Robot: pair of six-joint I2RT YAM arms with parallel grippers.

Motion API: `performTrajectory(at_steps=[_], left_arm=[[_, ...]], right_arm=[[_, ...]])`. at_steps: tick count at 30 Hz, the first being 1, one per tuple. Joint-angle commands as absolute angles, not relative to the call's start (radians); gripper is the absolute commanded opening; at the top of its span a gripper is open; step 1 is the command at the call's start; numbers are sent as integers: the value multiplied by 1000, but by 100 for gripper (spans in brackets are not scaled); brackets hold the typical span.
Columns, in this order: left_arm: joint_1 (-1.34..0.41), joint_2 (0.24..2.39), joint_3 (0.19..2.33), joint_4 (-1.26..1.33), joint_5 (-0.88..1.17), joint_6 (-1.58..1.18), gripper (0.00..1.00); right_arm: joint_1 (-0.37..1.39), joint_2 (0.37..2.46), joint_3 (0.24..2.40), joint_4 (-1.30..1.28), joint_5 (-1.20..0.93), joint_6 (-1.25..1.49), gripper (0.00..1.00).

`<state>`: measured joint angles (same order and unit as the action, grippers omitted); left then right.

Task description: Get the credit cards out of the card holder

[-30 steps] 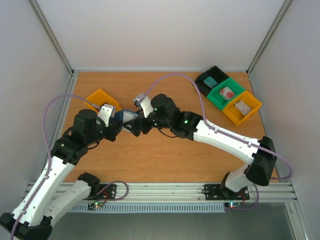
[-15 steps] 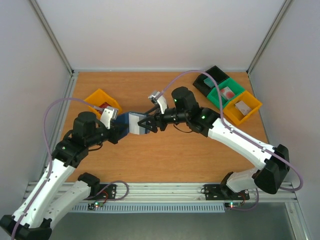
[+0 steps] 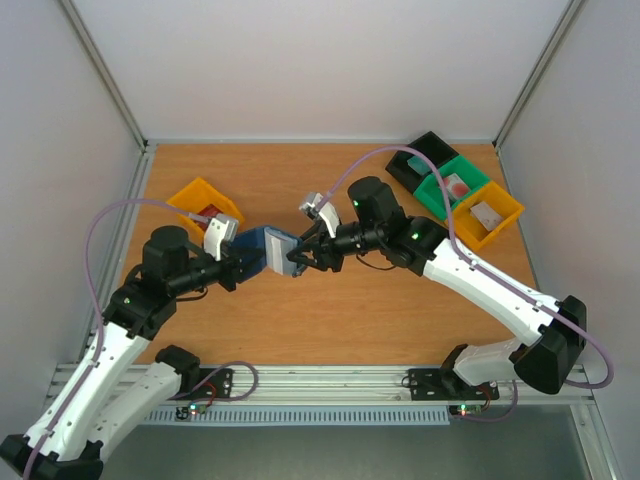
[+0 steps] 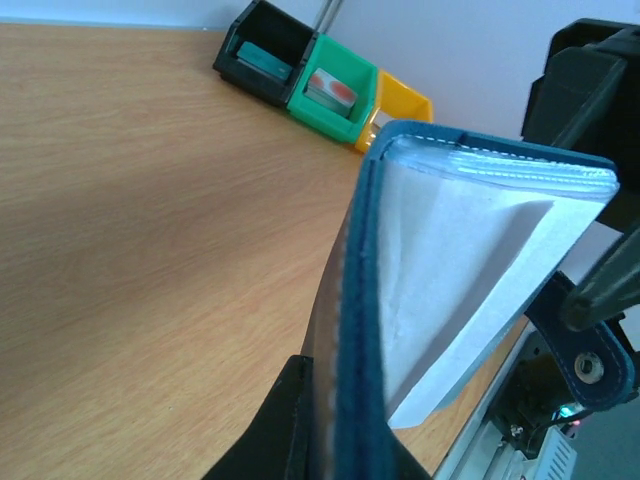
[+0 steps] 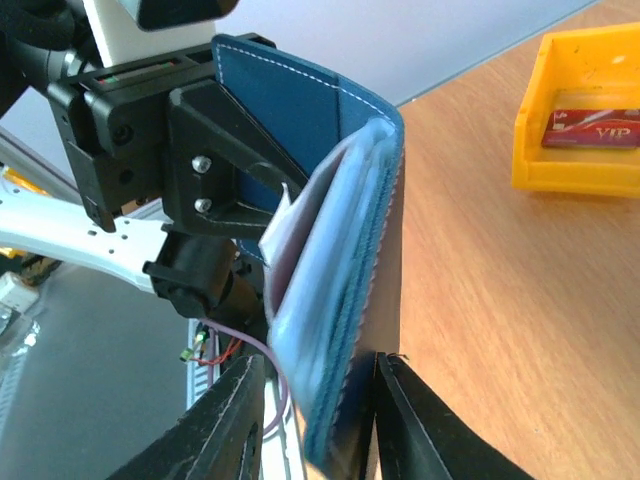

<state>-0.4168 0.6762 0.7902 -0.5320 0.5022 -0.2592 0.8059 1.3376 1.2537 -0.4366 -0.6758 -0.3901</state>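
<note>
The navy card holder (image 3: 266,247) hangs open above the table's left middle, held up between the two arms. My left gripper (image 3: 243,264) is shut on its one flap (image 4: 362,330). My right gripper (image 5: 318,362) is open and straddles the other flap (image 5: 335,290); its right finger touches the cover and its left finger (image 5: 235,410) stands a little off. Pale grey-blue pockets (image 4: 470,250) show inside, with a pale edge (image 5: 284,226) sticking out; I cannot tell whether it is a card. One red credit card (image 5: 595,128) lies in the yellow bin (image 3: 196,196) at the left.
A row of a black bin (image 3: 419,150), a green bin (image 3: 441,198) and a yellow bin (image 3: 505,210) stands at the back right corner, each with a small item inside. Grey walls close the table on three sides.
My right gripper has drawn back to the right, come around the card holder's free flap and narrowed its jaws. The left arm has swung the holder out to the right, and it now hangs open.
</note>
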Motion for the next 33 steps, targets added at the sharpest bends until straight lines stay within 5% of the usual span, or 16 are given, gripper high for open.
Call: performTrajectory(at_steps=[1,8,16,24,33], left_arm=[[-419,655,780,-422,571,-272,0],[-419,637,748,-373,633,-269,0],[-423,649,703,-229,735,-296,0],[-423,635,681,-187,737,-340,0],[-423,632,632,-84,734,-447,0]], right_arm=[[798,1329,1270,-456,-684,-424,27],[795,1314,1273,-467,-631,-426,8],[827,1337,1249,-313,-517,-331,26],[862,1380,1266,-315,-500,-329,27],[909,1400,1276,-335,-505,-351,42]])
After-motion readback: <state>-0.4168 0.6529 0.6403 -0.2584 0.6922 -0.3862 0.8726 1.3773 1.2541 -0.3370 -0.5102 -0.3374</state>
